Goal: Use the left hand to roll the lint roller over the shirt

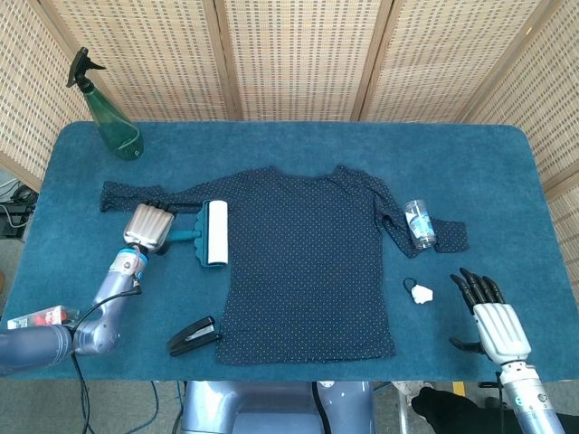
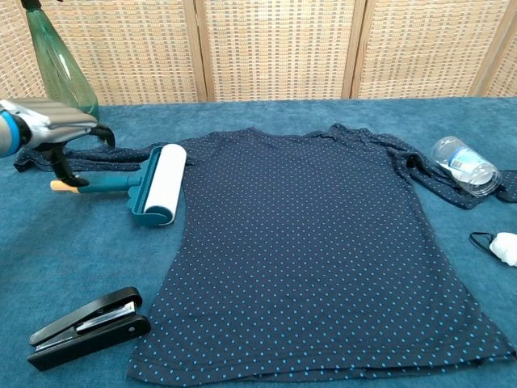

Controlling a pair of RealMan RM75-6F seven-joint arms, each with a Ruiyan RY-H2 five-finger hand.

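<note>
A dark blue dotted shirt (image 1: 308,262) (image 2: 315,250) lies flat in the middle of the table. The lint roller (image 1: 214,233) (image 2: 160,183), a white drum in a teal frame, sits at the shirt's left edge, partly on the left sleeve. Its teal handle (image 2: 101,184) points left. My left hand (image 1: 147,226) (image 2: 47,123) is over the handle's orange end, dark fingers reaching down to it, one finger lifted off. My right hand (image 1: 488,318) hovers near the table's front right corner, fingers spread, holding nothing.
A green spray bottle (image 1: 113,122) (image 2: 56,61) stands at the back left. A black stapler (image 1: 193,336) (image 2: 87,326) lies front left of the shirt. A clear plastic bottle (image 1: 419,223) (image 2: 462,166) lies on the right sleeve, with a small white object (image 1: 419,292) (image 2: 502,247) nearer the front.
</note>
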